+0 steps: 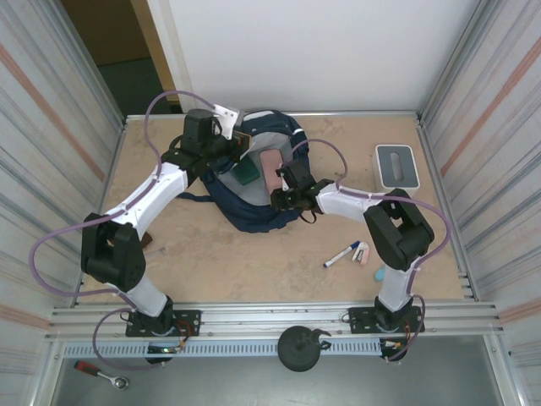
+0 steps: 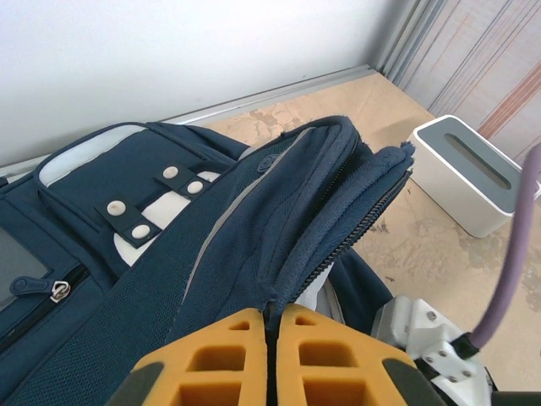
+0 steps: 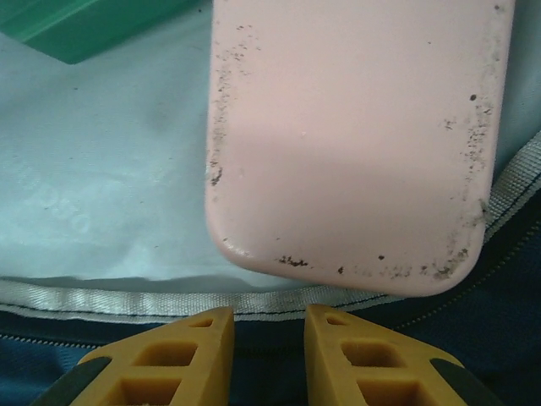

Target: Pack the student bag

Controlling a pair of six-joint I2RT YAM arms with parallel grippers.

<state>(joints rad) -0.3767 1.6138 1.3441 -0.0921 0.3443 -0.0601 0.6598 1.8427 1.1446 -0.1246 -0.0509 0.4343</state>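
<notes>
The student bag, navy blue, lies open at the middle back of the table. My left gripper is shut on the bag's zipper edge and holds the opening up; the bag's front with its white buckle patches shows to the left. Inside, on the pale lining, lie a pink flat case and a green item. My right gripper hovers at the bag's webbing rim just below the pink case, jaws a little apart with nothing between them.
A white-grey box stands at the back right. A marker, a small pink-white item and a teal item lie near the right arm's base. Corrugated walls close in both sides.
</notes>
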